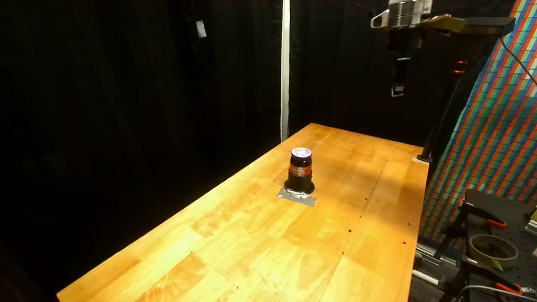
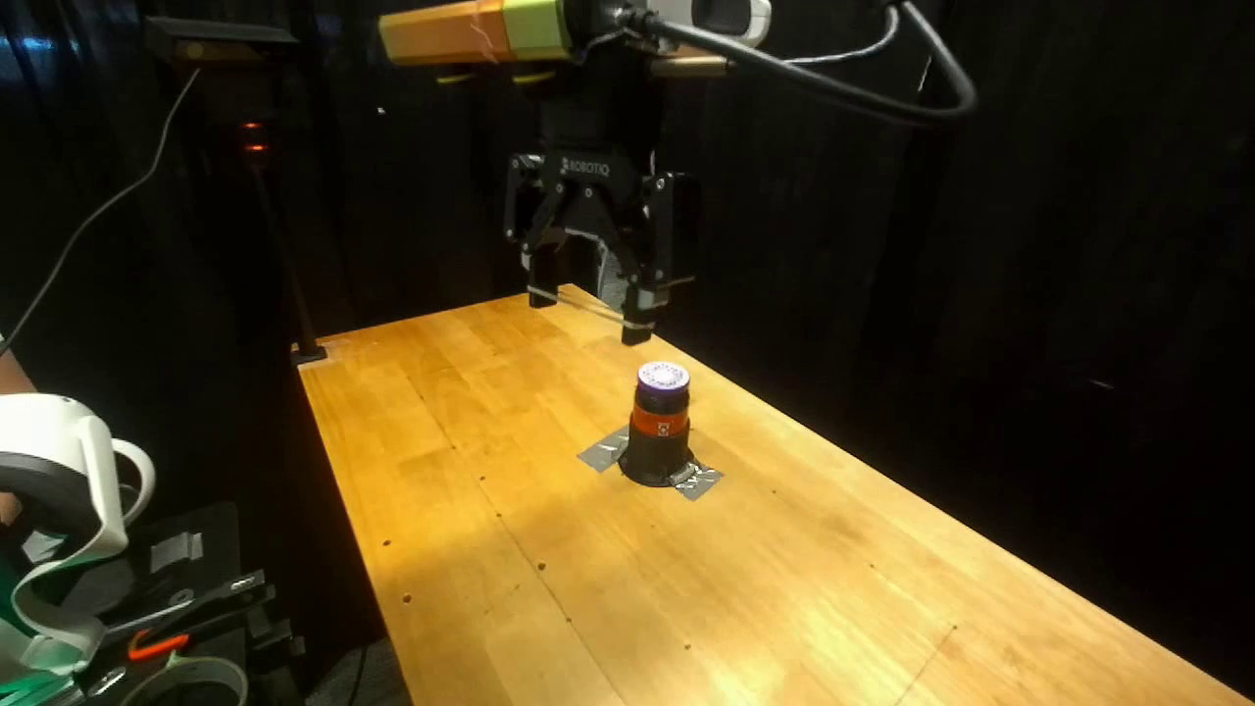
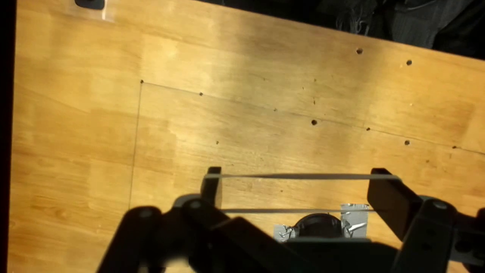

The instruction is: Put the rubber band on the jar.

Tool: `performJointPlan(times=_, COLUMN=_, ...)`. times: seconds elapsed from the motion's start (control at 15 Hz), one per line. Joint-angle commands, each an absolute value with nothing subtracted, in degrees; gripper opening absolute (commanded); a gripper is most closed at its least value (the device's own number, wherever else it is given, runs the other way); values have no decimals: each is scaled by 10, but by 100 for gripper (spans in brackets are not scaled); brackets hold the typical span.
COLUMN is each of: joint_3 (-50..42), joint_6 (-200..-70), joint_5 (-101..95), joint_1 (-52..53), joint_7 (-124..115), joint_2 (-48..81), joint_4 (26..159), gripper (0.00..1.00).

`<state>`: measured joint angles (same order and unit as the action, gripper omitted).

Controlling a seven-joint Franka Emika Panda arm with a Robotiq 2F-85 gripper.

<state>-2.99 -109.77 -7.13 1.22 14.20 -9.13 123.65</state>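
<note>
Gripper spread apart — rubber band stretched across it
Jar upright in a black base on the table — below the band, off to one side; likely move: across, then down

Black end effector, pale "ROBOTIQ" lettering, round screw heads; thick black curved cable.

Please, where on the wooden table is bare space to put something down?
In an exterior view, the table shows bare wood from the stand's foot to the black base, and on to the picture's lower edge. Around the jar it is nearly bare: only silver tape flanks the base. The pincer with the rubber band hangs over the table.
</note>
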Motion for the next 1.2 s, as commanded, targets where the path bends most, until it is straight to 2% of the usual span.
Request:
performJointPlan(times=0.0, joint_3=11, joint_6=-1093, joint_5=-66, joint_1=28, joint_7=54, joint_2=33, joint_4=1116, gripper=100)
performJointPlan(times=0.53, joint_3=35, joint_6=-1199, joint_5=-17, joint_1=37, joint_7=28, joint_2=254, joint_4=925, gripper=100)
performJointPlan(times=1.13, joint_3=45, joint_6=-1222, joint_5=36, joint_1=29, joint_7=44, joint_2=386, joint_4=825, gripper=100)
